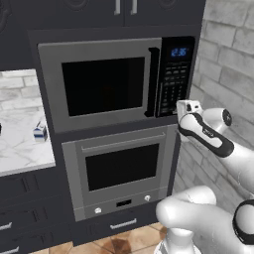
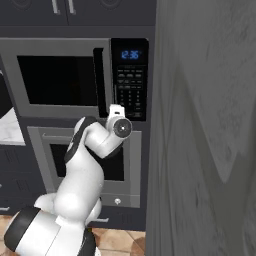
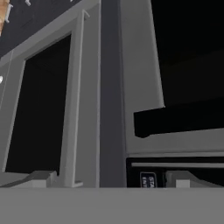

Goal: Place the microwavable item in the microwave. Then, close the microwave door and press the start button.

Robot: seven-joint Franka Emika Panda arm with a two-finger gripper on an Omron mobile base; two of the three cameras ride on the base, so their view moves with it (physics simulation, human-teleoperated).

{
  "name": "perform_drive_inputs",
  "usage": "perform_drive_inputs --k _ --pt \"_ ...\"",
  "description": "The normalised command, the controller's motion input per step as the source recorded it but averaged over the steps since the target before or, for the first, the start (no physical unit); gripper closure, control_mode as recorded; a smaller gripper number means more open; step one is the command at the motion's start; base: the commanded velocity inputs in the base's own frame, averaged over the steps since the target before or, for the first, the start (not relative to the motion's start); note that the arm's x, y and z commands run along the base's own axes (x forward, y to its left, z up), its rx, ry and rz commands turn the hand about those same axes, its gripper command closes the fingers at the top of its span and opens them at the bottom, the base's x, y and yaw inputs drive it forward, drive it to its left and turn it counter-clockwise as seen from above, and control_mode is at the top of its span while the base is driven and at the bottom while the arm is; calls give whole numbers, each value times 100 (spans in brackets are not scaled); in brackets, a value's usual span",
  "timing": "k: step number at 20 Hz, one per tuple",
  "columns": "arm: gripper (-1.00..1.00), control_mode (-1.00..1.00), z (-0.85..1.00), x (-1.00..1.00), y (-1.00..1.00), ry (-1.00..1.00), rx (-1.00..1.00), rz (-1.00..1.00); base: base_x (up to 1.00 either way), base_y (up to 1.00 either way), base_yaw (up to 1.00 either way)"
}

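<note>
At the far left, well away from the gripper (image 1: 190, 105), a small white-and-blue carton (image 1: 40, 132) is sitting on a white marble counter (image 1: 22, 149). The yellow cup cannot be made out anywhere, so its place cannot be told.

Moving right, the microwave (image 1: 119, 82) is standing built into dark cabinetry, and the microwave door (image 1: 101, 85) is lying flush with its frame, closed, its dark window giving no view inside. The door's black vertical handle (image 1: 153, 82) is running just up and to the left of the gripper. Below the microwave, down and to the left of the gripper, the grey oven (image 1: 121, 168) is sitting with its door shut.

Further right, the black keypad panel (image 1: 174, 77) with its blue display (image 1: 178, 52) is standing directly ahead of and slightly above the gripper, which is hanging close in front of the panel's lower edge. In the hand view the two finger tips (image 3: 41, 178) are standing wide apart with nothing between them, and a small white-lettered button (image 3: 148, 180) is showing between them, nearer one tip. The gripper is holding nothing.

To the gripper's right, a grey brick wall (image 1: 228, 74) is running alongside the arm.
</note>
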Motion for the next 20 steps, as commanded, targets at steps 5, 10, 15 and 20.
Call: perform_drive_inputs --k 5,10,15,20 --pt "-100 -100 -14 19 0 1 0 0 0 0 0" --pt "-100 -100 -3 20 -3 0 0 0 0 0 0" --pt "-100 -100 0 29 -11 0 0 0 0 0 0" --pt "-100 -100 -5 30 -16 1 0 0 0 0 0"
